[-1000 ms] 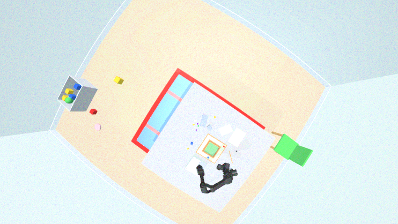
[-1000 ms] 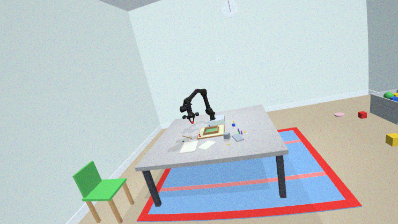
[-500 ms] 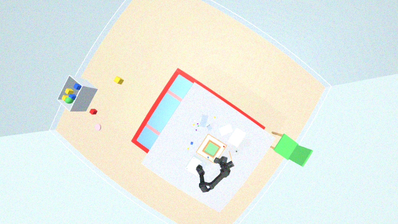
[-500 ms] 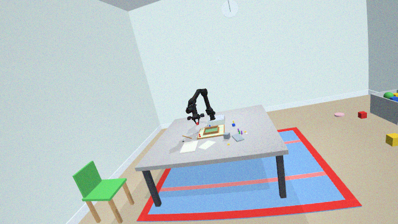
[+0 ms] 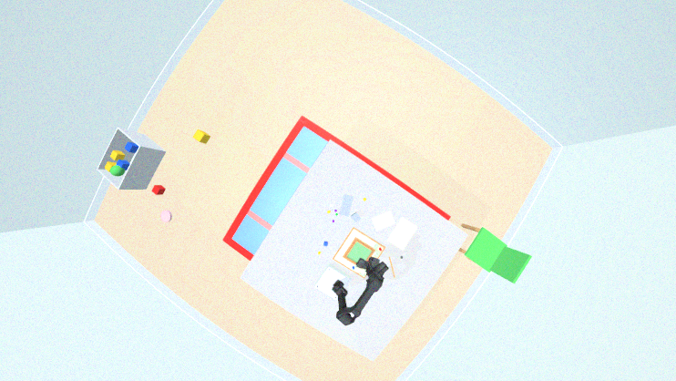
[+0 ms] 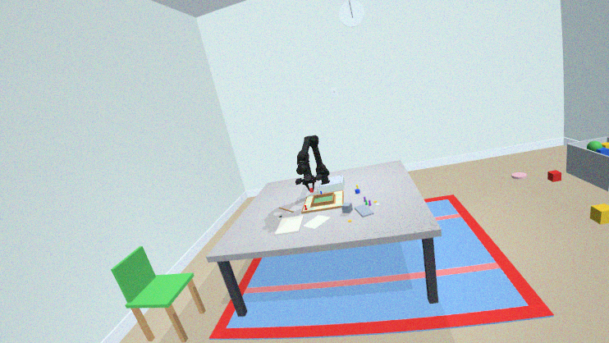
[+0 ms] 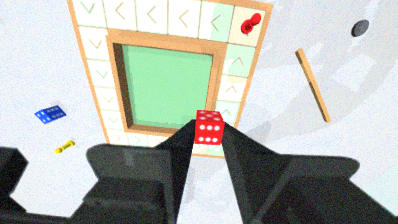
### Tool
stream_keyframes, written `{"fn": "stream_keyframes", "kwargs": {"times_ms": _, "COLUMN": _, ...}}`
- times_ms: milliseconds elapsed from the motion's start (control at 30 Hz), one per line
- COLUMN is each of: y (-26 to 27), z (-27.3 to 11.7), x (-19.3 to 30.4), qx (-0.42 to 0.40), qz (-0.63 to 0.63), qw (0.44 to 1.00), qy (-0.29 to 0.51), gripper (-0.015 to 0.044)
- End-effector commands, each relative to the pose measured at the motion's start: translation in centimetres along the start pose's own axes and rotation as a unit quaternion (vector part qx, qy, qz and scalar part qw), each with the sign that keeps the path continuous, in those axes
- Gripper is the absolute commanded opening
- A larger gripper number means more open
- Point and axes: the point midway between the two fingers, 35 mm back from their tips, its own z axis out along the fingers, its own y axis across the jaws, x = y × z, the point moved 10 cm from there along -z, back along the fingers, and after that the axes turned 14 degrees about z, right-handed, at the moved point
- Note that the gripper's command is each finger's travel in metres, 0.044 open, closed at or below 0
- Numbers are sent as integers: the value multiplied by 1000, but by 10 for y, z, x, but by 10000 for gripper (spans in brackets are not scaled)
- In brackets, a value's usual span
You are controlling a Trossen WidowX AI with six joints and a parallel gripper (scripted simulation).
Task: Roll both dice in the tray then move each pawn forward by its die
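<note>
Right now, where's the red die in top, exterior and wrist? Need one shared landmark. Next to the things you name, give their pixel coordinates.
Top: red die not visible, likely hidden under the arm.
Exterior: red die (image 6: 311,189) left of centre, at the gripper's (image 6: 311,189) (image 7: 209,128) fingertips.
Wrist: red die (image 7: 209,128) just below centre, between the fingers.
Landmark: green-floored tray (image 5: 360,252) (image 6: 323,198) (image 7: 167,87), in all three.

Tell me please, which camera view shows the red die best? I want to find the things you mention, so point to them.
The wrist view: the red die (image 6: 311,189) (image 7: 209,128) is large there, with its white dots readable. The exterior view shows only a small red spot at the tool (image 6: 311,186) (image 7: 207,124). In the top view I cannot find it.
</note>
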Motion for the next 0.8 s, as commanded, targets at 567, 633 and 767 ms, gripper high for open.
{"fn": "stream_keyframes", "kwargs": {"times_ms": 567, "y": 65, "z": 15, "x": 20, "qx": -13, "qz": 34, "qw": 998, "qy": -55, "gripper": 0}}
{"fn": "stream_keyframes", "kwargs": {"times_ms": 633, "y": 63, "z": 17, "x": 26, "qx": -21, "qz": 34, "qw": 995, "qy": -88, "gripper": 0}}
{"fn": "stream_keyframes", "kwargs": {"times_ms": 767, "y": 61, "z": 22, "x": 36, "qx": -36, "qz": 33, "qw": 987, "qy": -153, "gripper": 0}}
